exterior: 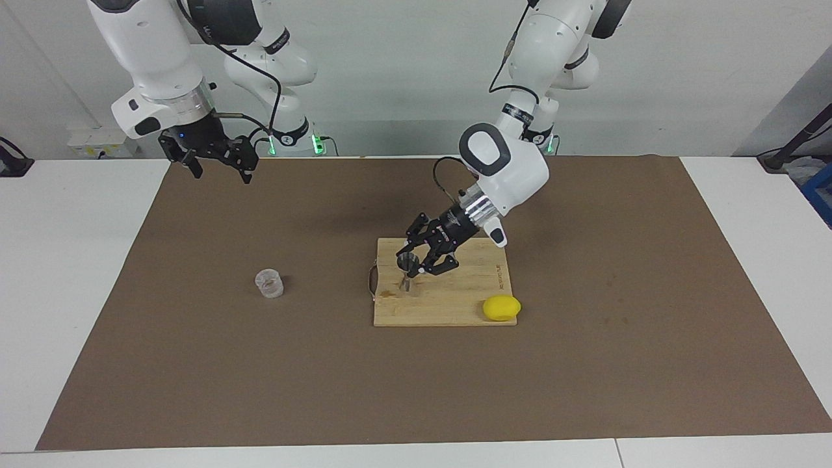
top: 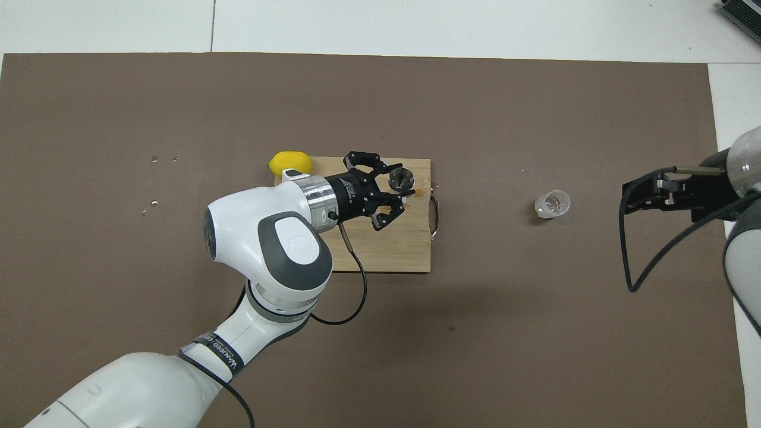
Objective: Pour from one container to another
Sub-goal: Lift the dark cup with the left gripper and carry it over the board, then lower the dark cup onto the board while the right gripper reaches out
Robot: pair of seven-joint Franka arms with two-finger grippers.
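The left gripper (exterior: 411,266) has its fingers closed on the small shiny steel jigger (exterior: 407,273), an hourglass-shaped measure of two cones joined at a narrow waist. In the facing view the jigger sits just left of the frame's centre, held roughly upright with its upper rim between the fingertips; whether its foot touches the wood below cannot be told. In the overhead view the same gripper (top: 403,191) is near the middle of the frame, with the jigger's round mouth (top: 400,178) visible at its tip.

Under the jigger lies the rectangular pale wooden cutting board (exterior: 455,305), with a metal handle (exterior: 372,281) on the short edge toward the right arm's end of the table. A brownish stain marks the board beside the jigger. A yellow lemon (exterior: 501,308) rests at the board's lower right corner in the facing view, well apart from the jigger.

The small short clear cup (exterior: 269,283), cylindrical with a frosted, ribbed look, stands alone on the brown mat (exterior: 195,364), left of centre in the facing view and right of centre in the overhead view (top: 552,204), well apart from the board.

The right gripper (exterior: 218,166) hangs with its fingers spread wide and nothing in them, at the upper left of the facing view over the mat's corner, where that arm waits.
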